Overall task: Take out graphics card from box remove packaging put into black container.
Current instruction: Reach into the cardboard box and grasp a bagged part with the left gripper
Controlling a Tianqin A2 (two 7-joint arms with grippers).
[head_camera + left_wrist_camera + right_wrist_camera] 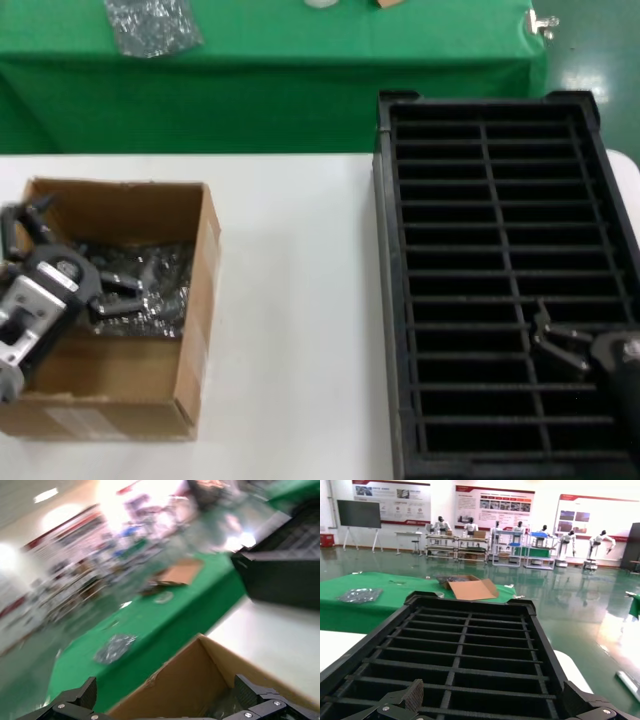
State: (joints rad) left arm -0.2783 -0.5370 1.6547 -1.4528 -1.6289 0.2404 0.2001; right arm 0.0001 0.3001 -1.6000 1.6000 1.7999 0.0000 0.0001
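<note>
Left gripper [70, 262], seemingly spread, above box [190, 330].

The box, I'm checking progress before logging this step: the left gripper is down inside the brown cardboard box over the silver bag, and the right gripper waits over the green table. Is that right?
Two details are off. The head view shows the right gripper over the black container, not the green table. The left gripper is above the box, not down inside it, over the packaging.

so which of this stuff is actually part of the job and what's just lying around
Part of the job:
- box
- packaging inside the box
- black container
- left claw, above the box

Just lying about:
- small grey bag on the green table
- right claw, idle over the container
</note>
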